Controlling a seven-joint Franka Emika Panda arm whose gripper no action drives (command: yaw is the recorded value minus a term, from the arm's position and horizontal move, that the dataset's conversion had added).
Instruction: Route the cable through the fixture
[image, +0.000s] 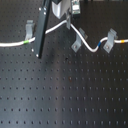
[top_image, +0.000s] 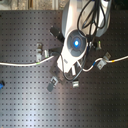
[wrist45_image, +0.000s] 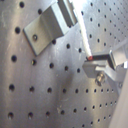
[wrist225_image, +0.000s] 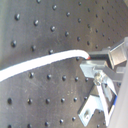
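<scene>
The long, thin white flexible cable (image: 90, 45) lies across the black perforated board, passing at three o'clock of the grey metal fork-topped fixture (image: 78, 40); light and limp, it seems best pinched beside the clip, where the gripper (wrist225_image: 90, 59) appears closed on it.

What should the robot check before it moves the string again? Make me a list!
1. Pincer gripping the cord: ok, the cord rises to it in the first exterior view.
2. Cord sitting in the forked clip: cannot tell, it passes right at the clip but the picture is blurry.
3. Cord through the hooked clip: cannot tell, it runs close by.
4. No knots or loops: ok, the cord shows as one smooth line.
5. Slack for pulling: ok, the cord sags between the two clips.
</scene>
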